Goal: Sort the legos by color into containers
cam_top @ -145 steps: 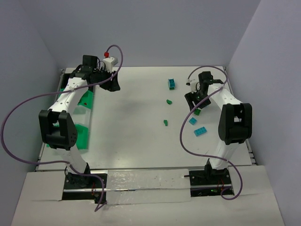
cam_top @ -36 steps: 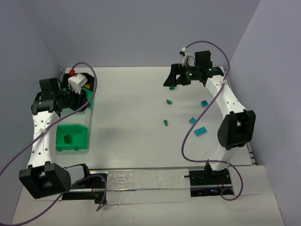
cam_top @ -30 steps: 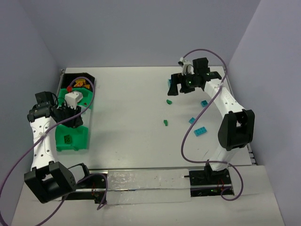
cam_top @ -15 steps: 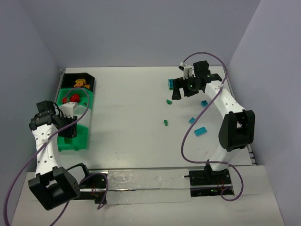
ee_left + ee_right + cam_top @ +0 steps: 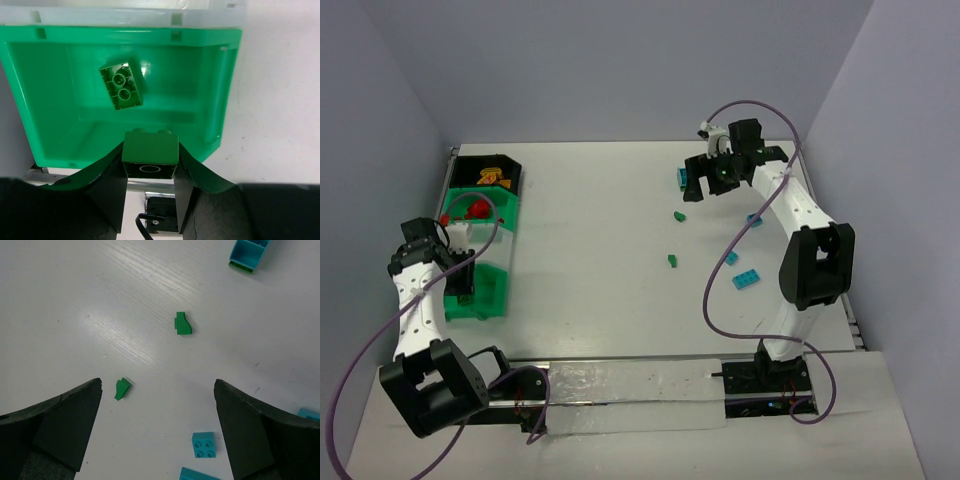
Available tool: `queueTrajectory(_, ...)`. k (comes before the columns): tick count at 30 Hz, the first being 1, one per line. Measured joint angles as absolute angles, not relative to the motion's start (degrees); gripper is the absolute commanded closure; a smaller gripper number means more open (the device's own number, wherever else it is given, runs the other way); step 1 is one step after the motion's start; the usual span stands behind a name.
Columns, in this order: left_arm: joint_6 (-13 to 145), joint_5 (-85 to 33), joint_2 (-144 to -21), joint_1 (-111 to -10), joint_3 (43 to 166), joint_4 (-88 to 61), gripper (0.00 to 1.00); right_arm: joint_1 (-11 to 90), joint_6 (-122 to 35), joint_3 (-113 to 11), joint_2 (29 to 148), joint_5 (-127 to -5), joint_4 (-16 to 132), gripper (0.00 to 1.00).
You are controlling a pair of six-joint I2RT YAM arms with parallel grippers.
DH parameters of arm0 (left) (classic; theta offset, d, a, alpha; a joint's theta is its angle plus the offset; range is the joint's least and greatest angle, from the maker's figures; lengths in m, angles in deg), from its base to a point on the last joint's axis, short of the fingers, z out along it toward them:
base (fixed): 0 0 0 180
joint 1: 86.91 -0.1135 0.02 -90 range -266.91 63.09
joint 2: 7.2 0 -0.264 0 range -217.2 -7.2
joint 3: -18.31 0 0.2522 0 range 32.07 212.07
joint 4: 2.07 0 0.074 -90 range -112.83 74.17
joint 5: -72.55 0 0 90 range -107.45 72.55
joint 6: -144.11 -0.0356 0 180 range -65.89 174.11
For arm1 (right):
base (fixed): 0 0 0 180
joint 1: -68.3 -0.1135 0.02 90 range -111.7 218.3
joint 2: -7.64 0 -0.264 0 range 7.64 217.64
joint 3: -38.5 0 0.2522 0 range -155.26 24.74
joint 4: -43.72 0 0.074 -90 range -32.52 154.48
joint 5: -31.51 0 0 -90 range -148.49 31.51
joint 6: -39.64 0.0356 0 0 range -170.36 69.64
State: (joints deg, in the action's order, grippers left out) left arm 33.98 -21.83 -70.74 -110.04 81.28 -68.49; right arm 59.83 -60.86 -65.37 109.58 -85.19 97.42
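Easing the left end effector [image 5: 150,167], clamped on a square green plastic brick [image 5: 150,147] over the near wall of the bright green plastic bin [image 5: 222,90], inward toward the lone light-green brick [image 5: 121,89] before letting go looks safest, while the right end effector [image 5: 159,390] gapes above the worktop [image 5: 75,290].

Left hand [image 5: 150,167] pinches a green brick [image 5: 150,146] — right hand [image 5: 157,386] gapes wide, pointing down.

We see that the green bin [image 5: 215,75] is glossy, smooth plastic with bright reflections. The dark green brick [image 5: 150,146] is smooth plastic, less shiny. The white table [image 5: 125,295] shows fine grain lines and a soft sheen.
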Motion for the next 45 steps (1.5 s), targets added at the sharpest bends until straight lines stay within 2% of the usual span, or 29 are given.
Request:
queueTrajectory(3,34.19,-20.22,-71.12,-110.32,80.50,-67.67,0.69,59.83,-60.92,-66.59,110.19,-84.88,97.70,0.00)
queueTrajectory(5,34.18,-19.46,-71.68,-110.40,80.38,-66.98,0.56,59.83,-60.95,-68.05,111.01,-84.58,97.66,0.00)
queueTrajectory(7,34.12,-19.03,-72.34,-110.54,80.38,-66.20,0.49,59.83,-60.93,-69.23,111.76,-84.25,97.62,0.00)
queueTrajectory(10,33.90,-18.60,-72.90,-110.69,80.38,-65.72,0.30,59.83,-60.80,-70.52,112.78,-83.26,97.49,0.00)
queueTrajectory(12,33.50,-18.34,-73.07,-110.72,80.48,-65.72,0.26,59.83,-60.48,-71.27,113.61,-82.73,97.47,0.00)
queueTrajectory(22,32.50,-19.30,-72.77,-111.00,89.41,-66.05,0.23,59.83,-57.24,-81.28,121.08,-78.48,95.51,0.00)
queueTrajectory(33,40.69,-36.12,-69.92,-110.43,95.92,-55.22,0.25,56.23,-55.11,-85.81,128.49,-66.65,91.24,0.01)
queueTrajectory(41,44.79,-38.36,-71.86,-103.10,95.81,-47.52,0.25,55.00,-52.97,-92.20,139.35,-62.48,91.48,0.03)
queueTrajectory(45,45.56,-37.63,-73.91,-99.67,95.65,-45.62,0.25,54.94,-52.75,-93.62,142.80,-60.57,91.87,0.08)
